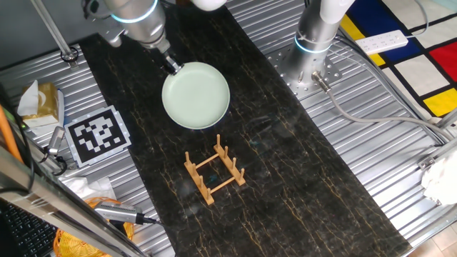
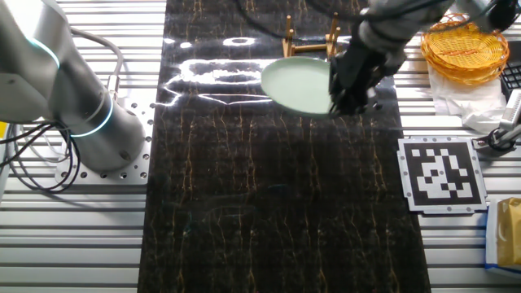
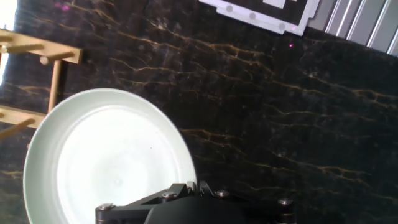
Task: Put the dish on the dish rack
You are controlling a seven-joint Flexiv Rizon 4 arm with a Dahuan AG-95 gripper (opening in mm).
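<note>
Dark marble-patterned matting point(image 1: 300, 164) with gold veining runs down the middle of a ribbed metal table point(image 1: 371, 143), and everything that matters sits on that strip. Well off to the side of the gripper point(image 1: 172, 65), a second arm's silver base point(image 1: 316, 32) is bolted to the metal, and a printed marker tile point(image 1: 98, 135) lies just off the mat's edge; in the other fixed view a woven orange basket point(image 2: 464, 45) stands beyond the arm.

Largest of the task's things is the dish point(image 1: 196, 95), a pale mint-green plate. It extends forward from the fingers, which seem pressed on its near rim. In the other fixed view it looks lifted clear of the mat, though the height is hard to judge. The hand view shows the rim running under the gripper housing; the finger contact itself is hidden.

Ahead of the gripper, past the plate's far edge, stands the dish rack point(image 1: 215, 173), light wood with upright pegs, apart from the plate.

My judgement: the plate is stiff, glazed and slippery, likely breakable if dropped. Held at one edge, its weight hangs out in front, so it may pivot or slide. A firm rim hold is the sensible grip.
</note>
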